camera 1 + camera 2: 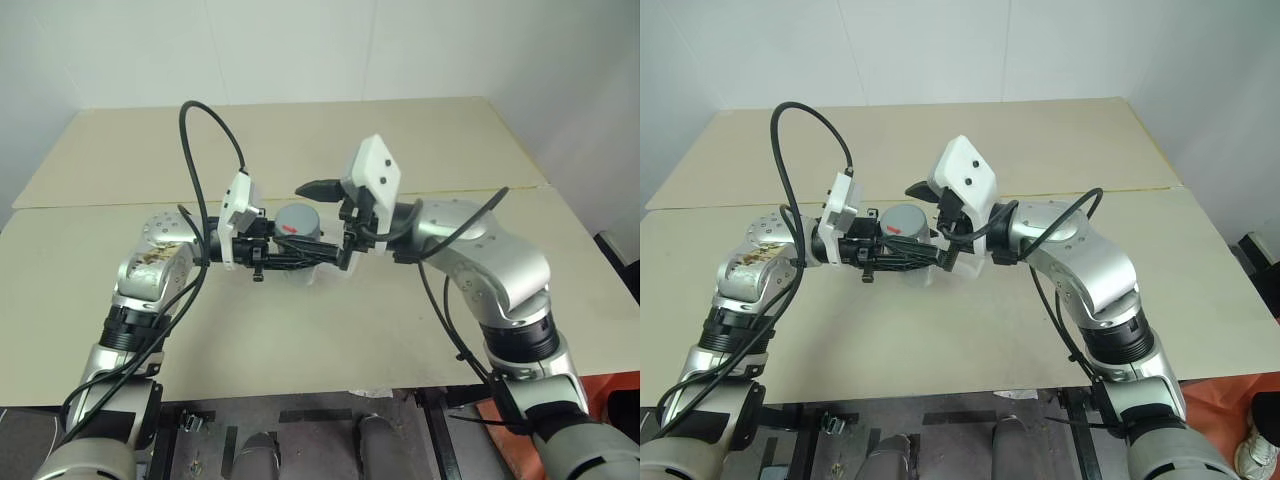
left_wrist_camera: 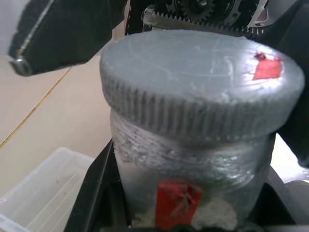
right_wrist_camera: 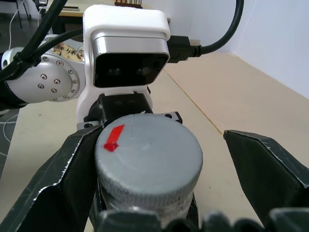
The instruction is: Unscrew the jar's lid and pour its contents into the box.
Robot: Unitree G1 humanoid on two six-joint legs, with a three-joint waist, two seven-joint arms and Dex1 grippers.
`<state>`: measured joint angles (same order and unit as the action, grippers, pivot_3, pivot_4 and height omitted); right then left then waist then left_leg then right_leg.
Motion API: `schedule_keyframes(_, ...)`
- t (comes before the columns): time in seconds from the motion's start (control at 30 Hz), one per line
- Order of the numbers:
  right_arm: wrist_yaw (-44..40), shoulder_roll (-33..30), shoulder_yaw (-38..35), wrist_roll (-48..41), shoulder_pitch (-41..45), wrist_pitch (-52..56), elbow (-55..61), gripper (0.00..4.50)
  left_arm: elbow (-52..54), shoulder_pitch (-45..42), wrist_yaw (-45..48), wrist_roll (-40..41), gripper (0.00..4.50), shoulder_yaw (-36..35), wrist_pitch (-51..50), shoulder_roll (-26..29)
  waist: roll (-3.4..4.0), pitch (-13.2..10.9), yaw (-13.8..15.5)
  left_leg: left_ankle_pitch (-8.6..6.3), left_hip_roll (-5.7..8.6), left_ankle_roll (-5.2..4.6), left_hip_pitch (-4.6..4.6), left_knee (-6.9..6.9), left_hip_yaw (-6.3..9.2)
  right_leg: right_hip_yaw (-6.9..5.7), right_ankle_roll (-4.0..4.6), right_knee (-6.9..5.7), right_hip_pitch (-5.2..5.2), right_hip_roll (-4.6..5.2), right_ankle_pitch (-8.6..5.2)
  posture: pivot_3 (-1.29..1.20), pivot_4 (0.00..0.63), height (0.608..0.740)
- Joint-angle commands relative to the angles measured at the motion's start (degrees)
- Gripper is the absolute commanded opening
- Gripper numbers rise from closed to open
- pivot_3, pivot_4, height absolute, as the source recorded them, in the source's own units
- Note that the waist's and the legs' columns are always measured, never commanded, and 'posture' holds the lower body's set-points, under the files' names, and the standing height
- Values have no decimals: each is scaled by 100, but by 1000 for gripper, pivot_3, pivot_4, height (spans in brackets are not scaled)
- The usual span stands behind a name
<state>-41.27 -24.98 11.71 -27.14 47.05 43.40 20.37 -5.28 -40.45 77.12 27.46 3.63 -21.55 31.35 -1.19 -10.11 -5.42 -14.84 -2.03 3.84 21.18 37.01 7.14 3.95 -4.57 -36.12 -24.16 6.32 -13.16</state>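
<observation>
My left gripper [image 1: 298,252] is shut on the silver jar [image 2: 193,159], which has a red mark on its side, and holds it upright well above the table. The ribbed grey lid [image 3: 147,157] sits on the jar and carries a red mark of its own. My right gripper [image 3: 161,137] comes in from the opposite side and is open astride the lid; one finger [image 3: 72,164] lies against the lid's rim and the other [image 3: 263,164] stands well apart. The clear box [image 2: 43,193] rests on the table below the jar. The contents are hidden inside.
The beige table [image 1: 400,330] has a seam across its middle, with wide bare surface on all sides of the box. Its front edge runs close to the robot. White walls stand behind and to the right.
</observation>
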Motion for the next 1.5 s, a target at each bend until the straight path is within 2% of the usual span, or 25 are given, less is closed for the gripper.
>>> schedule_keyframes(0.03,118,-354,-804,20,-70,-152,-73,4486,352,113,221,256,1929,-198,72,167,0,0,-1,0,0,0,0,0,0,0,0,0,0,0,0,0,150,740)
schedule_keyframes(0.27,-36,-772,-1183,-239,-364,-230,-98,4486,355,153,284,336,1929,-252,57,291,0,0,52,0,2,0,1,0,-2,0,0,3,3,2,0,0,150,740)
schedule_keyframes(0.57,-299,-913,-1213,-462,-558,-186,330,4486,334,150,141,276,1929,-234,67,186,0,0,37,-1,1,-1,0,-1,-2,1,1,2,0,1,-1,0,150,740)
schedule_keyframes(0.83,-14,-495,-919,-866,-298,117,905,4486,27,-93,-6,157,1929,-79,106,-114,0,0,64,0,1,-1,-1,0,-1,1,1,1,1,0,0,0,150,740)
schedule_keyframes(1.13,425,-7,-164,-313,119,86,560,4486,15,-117,79,162,1929,-24,140,-101,1,0,51,0,1,0,-1,0,-1,0,1,1,0,0,0,0,150,740)
schedule_keyframes(1.5,506,154,-166,-137,250,145,197,4486,282,51,43,233,1929,-83,71,11,1,-1,41,0,1,0,0,-1,0,0,1,0,-1,0,0,0,150,740)
